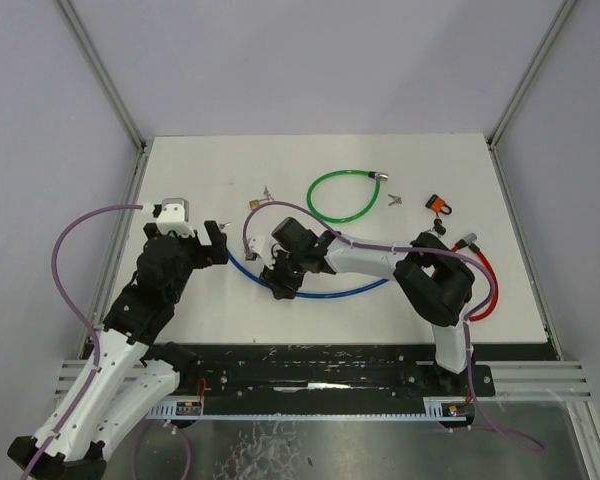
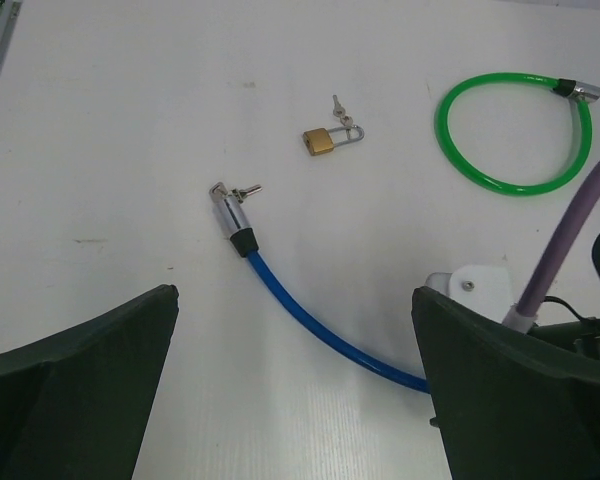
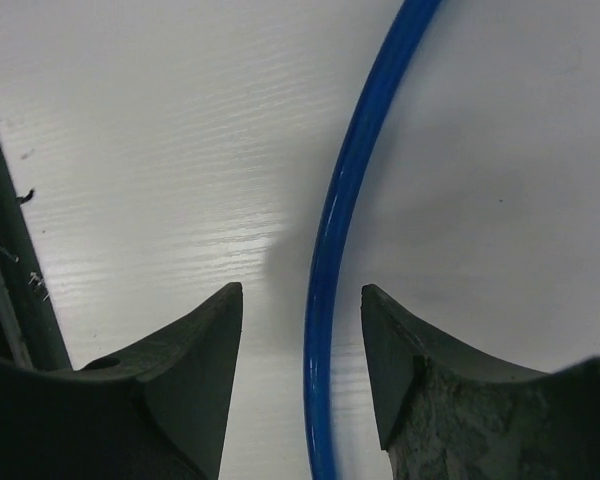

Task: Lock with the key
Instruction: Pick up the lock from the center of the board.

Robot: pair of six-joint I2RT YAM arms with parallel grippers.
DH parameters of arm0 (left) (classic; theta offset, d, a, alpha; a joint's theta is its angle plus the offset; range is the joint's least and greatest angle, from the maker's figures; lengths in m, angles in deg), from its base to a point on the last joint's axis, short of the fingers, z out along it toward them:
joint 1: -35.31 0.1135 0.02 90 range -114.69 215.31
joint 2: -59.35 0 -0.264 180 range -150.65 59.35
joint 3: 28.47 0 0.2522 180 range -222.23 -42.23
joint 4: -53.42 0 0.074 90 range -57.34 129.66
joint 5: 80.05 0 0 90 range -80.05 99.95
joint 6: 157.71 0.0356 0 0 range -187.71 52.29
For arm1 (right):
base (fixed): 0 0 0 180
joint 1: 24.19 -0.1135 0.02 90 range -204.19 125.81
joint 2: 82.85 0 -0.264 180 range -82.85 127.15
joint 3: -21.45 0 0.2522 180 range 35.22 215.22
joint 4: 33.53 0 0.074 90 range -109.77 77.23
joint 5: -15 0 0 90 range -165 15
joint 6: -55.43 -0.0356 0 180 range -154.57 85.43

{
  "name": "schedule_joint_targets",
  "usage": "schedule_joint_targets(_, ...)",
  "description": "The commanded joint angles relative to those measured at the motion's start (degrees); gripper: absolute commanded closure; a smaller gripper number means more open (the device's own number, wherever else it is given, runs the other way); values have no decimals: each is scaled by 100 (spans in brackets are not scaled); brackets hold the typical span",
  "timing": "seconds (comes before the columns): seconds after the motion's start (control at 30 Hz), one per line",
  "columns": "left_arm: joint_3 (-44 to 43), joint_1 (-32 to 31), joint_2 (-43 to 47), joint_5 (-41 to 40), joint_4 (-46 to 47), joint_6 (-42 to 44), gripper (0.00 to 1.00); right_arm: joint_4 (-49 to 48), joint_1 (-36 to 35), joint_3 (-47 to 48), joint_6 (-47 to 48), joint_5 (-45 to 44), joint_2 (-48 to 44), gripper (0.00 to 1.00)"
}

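A blue cable lock [image 2: 310, 325] lies on the white table, its metal head [image 2: 230, 208] at the upper left end with a small silver key [image 2: 248, 189] sticking out of it. My left gripper [image 2: 293, 291] hovers open just short of the head, nothing between its fingers. From above, the left gripper [image 1: 193, 230] is at the cable's left end. My right gripper [image 3: 300, 292] is open and low, its fingers either side of the blue cable [image 3: 355, 170] without touching it. Seen from above, the right gripper [image 1: 280, 285] sits mid-cable [image 1: 330, 293].
A brass padlock [image 2: 320, 141] with keys lies beyond the blue head. A green cable lock [image 1: 345, 197] rests at the back centre, with loose keys [image 1: 395, 198] and an orange padlock [image 1: 440, 205] to its right. A red cable lock [image 1: 487, 280] lies by the right arm.
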State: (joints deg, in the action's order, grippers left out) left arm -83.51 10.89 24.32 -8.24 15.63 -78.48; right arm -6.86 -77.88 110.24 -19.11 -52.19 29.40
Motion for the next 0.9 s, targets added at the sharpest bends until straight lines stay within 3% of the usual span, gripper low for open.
schedule_joint_targets(0.0, 66, 140, 123, 77, 186, -75, 0, -390, -111, 130, -442, -829, 54, 45)
schedule_joint_targets(0.17, 78, 213, 127, 199, 198, -73, 0, -383, -329, 143, -250, -1273, 201, 49)
schedule_joint_targets(0.57, 85, 289, 128, 314, 214, -57, 0, -144, -367, 229, -71, -1496, 429, 70)
schedule_joint_targets(0.63, 85, 294, 129, 337, 215, -57, 0, -82, -362, 270, -90, -1469, 456, 80)
schedule_joint_targets(0.87, 85, 311, 133, 387, 215, -49, 0, 341, -340, 599, -214, -1338, 517, 98)
